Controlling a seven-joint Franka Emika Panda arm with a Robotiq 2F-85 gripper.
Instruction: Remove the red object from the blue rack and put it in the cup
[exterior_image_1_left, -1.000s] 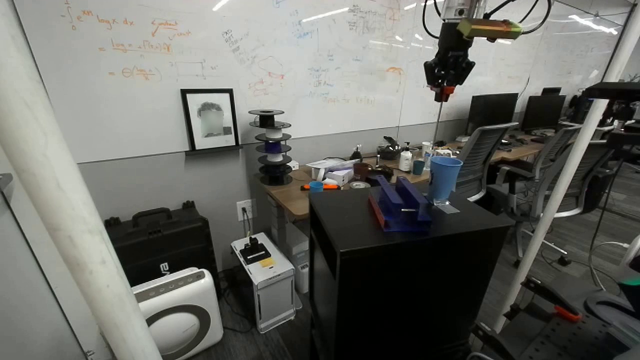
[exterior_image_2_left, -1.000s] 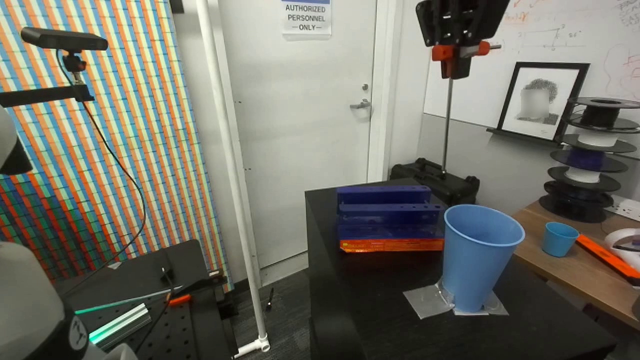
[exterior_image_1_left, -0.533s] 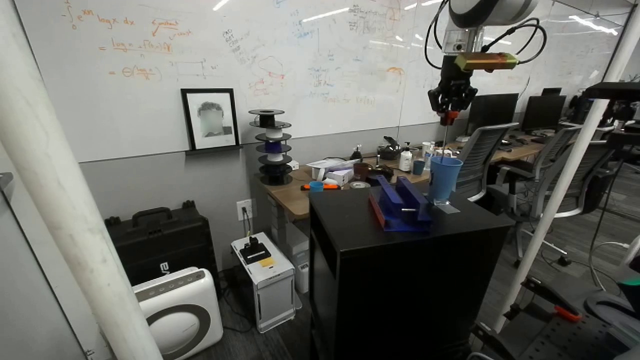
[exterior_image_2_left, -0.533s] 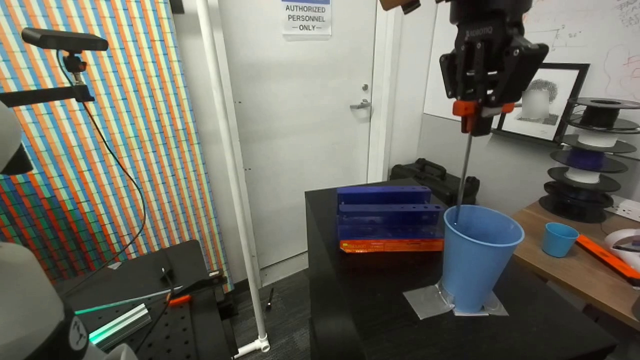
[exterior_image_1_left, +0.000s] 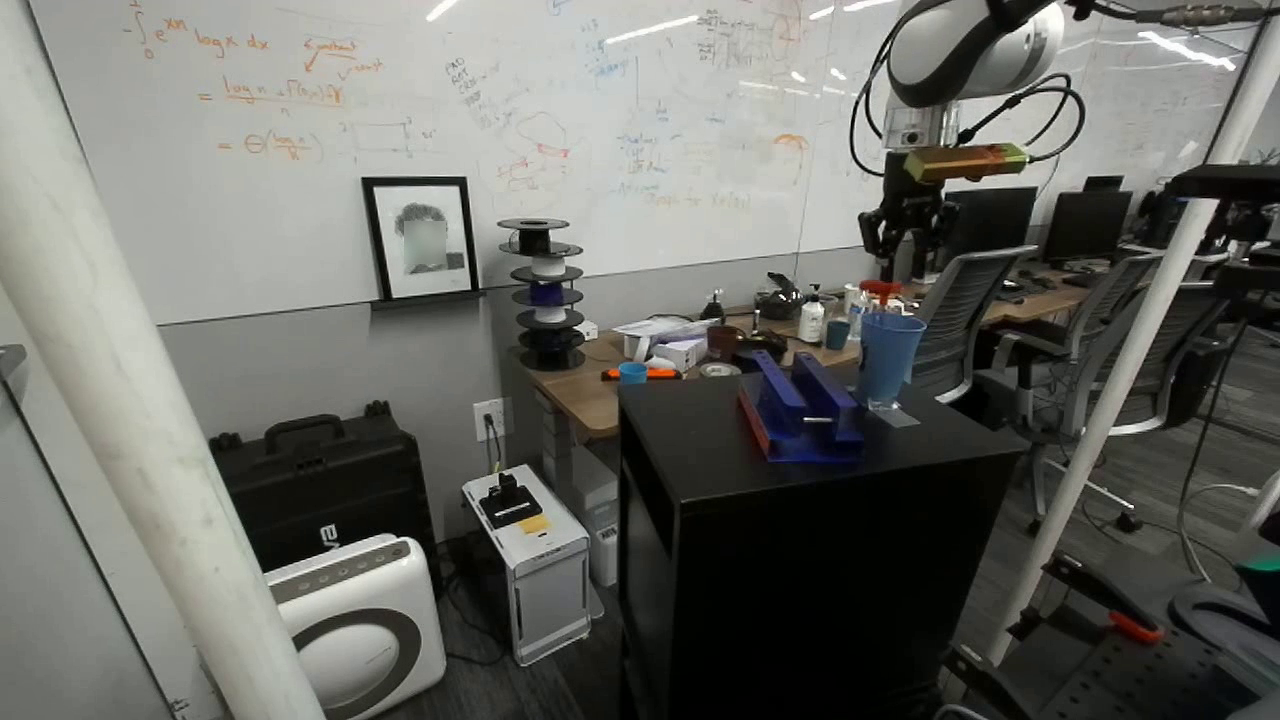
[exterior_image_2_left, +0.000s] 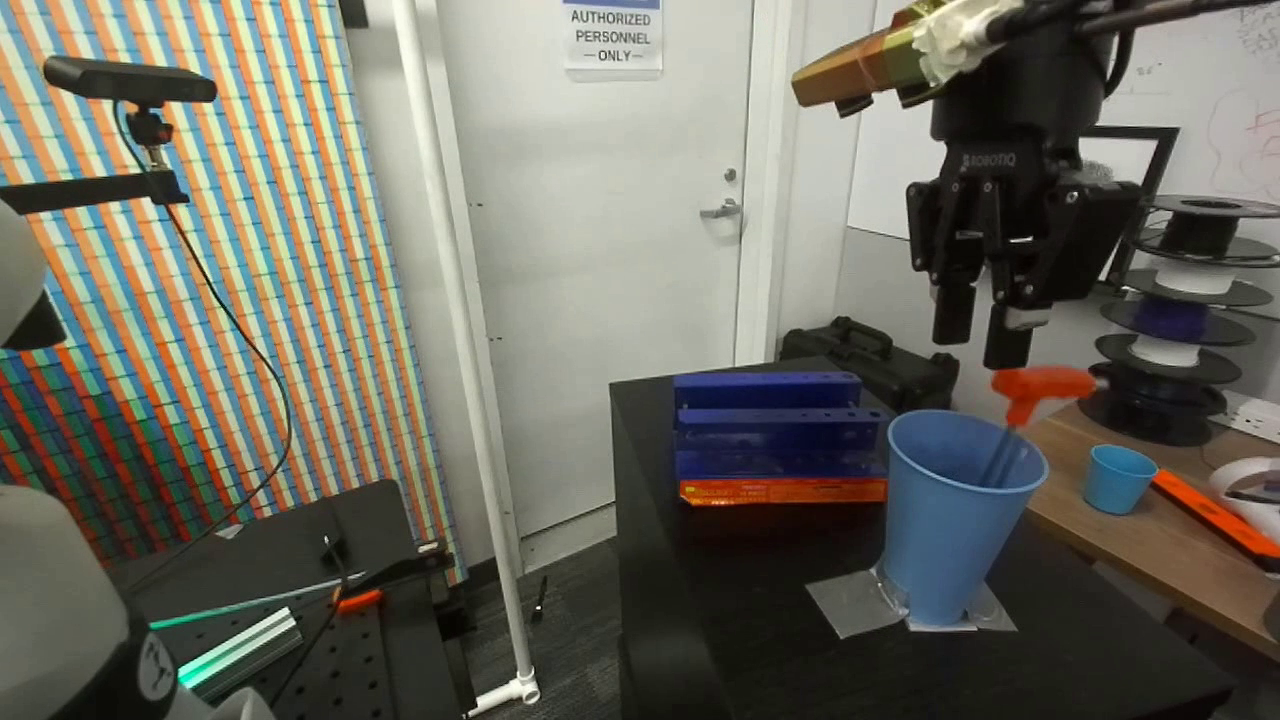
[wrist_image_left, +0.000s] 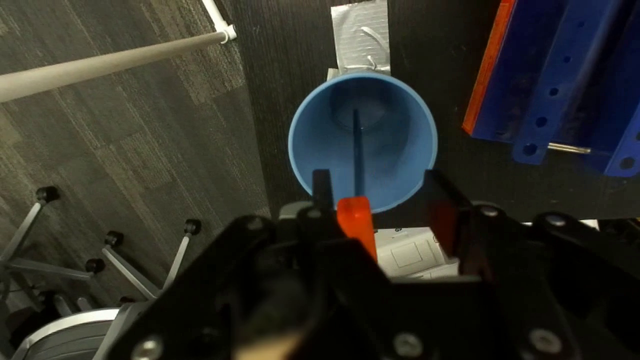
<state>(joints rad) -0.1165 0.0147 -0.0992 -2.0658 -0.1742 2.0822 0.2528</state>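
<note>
The red object is a T-handled tool with a thin shaft, its handle (exterior_image_2_left: 1040, 385) blurred. Its shaft stands tilted inside the tall light-blue cup (exterior_image_2_left: 955, 540), with the handle above the rim. The handle also shows in an exterior view (exterior_image_1_left: 881, 288) and in the wrist view (wrist_image_left: 356, 215), where the shaft reaches down into the cup (wrist_image_left: 320, 150). My gripper (exterior_image_2_left: 980, 338) is open and empty just above the handle; its fingers also show apart in the wrist view (wrist_image_left: 382, 187). The dark-blue rack (exterior_image_2_left: 780, 460) sits beside the cup, without the tool.
The cup is taped with silver tape (exterior_image_2_left: 850, 605) to a black cabinet top (exterior_image_2_left: 760, 600). A wooden desk (exterior_image_2_left: 1080, 500) with a small blue cup (exterior_image_2_left: 1118, 480) and filament spools (exterior_image_2_left: 1165, 320) stands beside it. A white pole (exterior_image_1_left: 1120, 350) rises near the cabinet.
My gripper has come down over the cup with the red tool, then opened. The tool has dropped into the cup and leans against its rim.
</note>
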